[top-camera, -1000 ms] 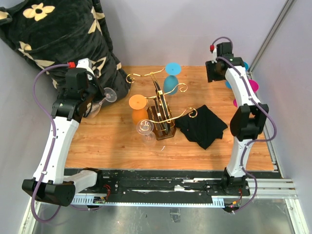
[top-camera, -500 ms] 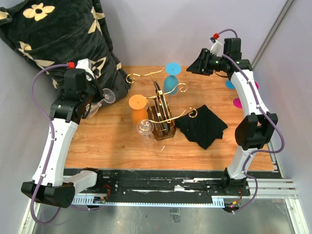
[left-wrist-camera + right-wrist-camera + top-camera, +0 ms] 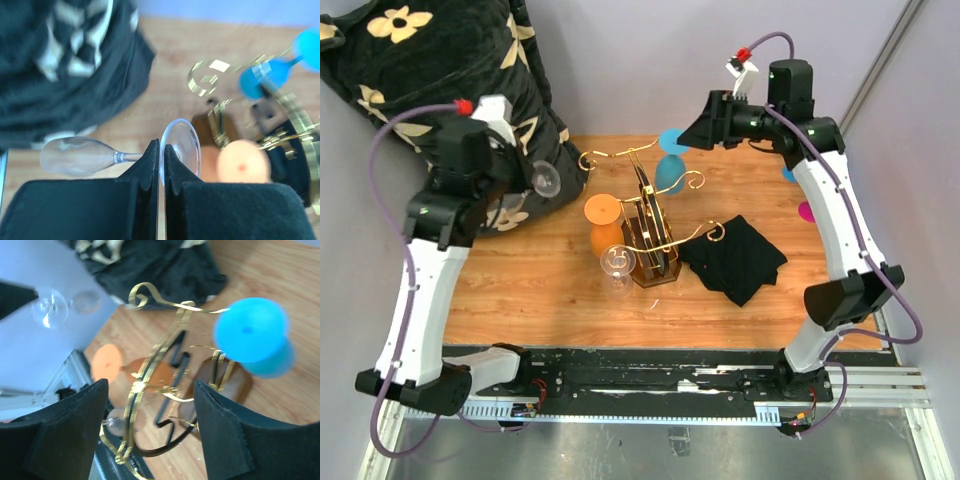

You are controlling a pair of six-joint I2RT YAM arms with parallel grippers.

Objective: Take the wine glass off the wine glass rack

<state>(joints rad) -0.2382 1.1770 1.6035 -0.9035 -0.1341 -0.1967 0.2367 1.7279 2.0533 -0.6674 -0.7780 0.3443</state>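
Step in hand, as judged: one glass was off and about to be handed from the left gripper to the right. The left gripper (image 3: 160, 155) was clenched on the stem of a clear wine glass (image 3: 80, 156), which lay on its side in the air, bowl toward the floral cushion (image 3: 420, 60) and foot toward the wine glass rack (image 3: 655, 235). In the top view this glass sat at about 10 o'clock from the rack, apart from it and touching no wire. The right gripper (image 3: 150, 390) was released, fingers spread wide and holding nothing, hovering at about 12 o'clock from the rack, above the blue glass (image 3: 670, 170). The next move for the left arm probably called for holding the glass out to the right gripper. The right gripper would need to move left and close on the glass held by the left gripper. Count: one rack. Three glasses were at the rack: the blue one at 12 o'clock, an orange glass (image 3: 603, 213) at 9 o'clock and a second clear glass (image 3: 617, 262) at 7 o'clock. One clear glass was in the left gripper. One black cloth (image 3: 735, 260) lay at 4 o'clock, and there was one cushion. Pink and blue bits (image 3: 807, 211) showed behind the right arm, too hidden to count.
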